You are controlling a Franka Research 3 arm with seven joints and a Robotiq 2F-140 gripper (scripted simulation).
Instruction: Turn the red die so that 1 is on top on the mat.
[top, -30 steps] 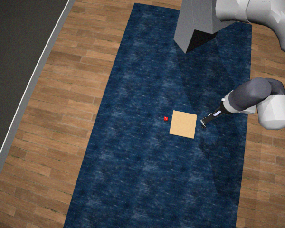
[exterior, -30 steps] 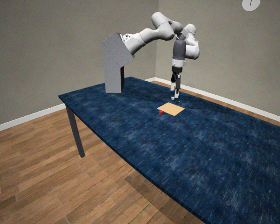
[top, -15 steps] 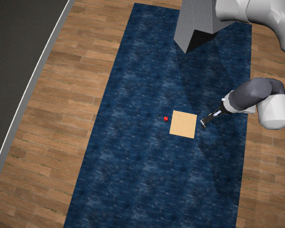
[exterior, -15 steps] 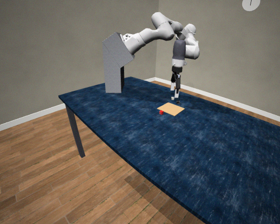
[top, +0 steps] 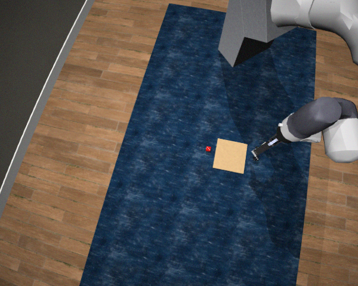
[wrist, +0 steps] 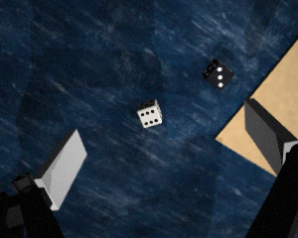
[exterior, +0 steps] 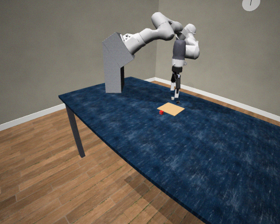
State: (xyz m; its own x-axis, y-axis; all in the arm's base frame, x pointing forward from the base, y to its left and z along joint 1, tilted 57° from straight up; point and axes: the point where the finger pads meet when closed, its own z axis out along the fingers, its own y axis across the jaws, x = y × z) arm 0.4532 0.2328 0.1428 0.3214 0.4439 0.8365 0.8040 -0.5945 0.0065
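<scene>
The small red die (top: 207, 149) (exterior: 160, 112) lies on the blue table top, just off the left edge of the tan square mat (top: 230, 155) (exterior: 171, 108) (wrist: 288, 94). I cannot read its top face. It is out of the wrist view. My gripper (top: 255, 155) (exterior: 175, 94) (wrist: 159, 129) is open and empty. It hangs above the table beyond the mat's opposite edge. Below it lie a white die (wrist: 150, 114) (exterior: 172, 98) and a black die (wrist: 218, 74) (exterior: 178, 102), both off the mat and apart from each other.
The grey robot pedestal (top: 245, 30) (exterior: 115, 65) stands at the far end of the blue table (top: 179, 199) (exterior: 207, 154). The arm's elbow (top: 342, 135) overhangs the table's right edge. Wooden floor surrounds the table.
</scene>
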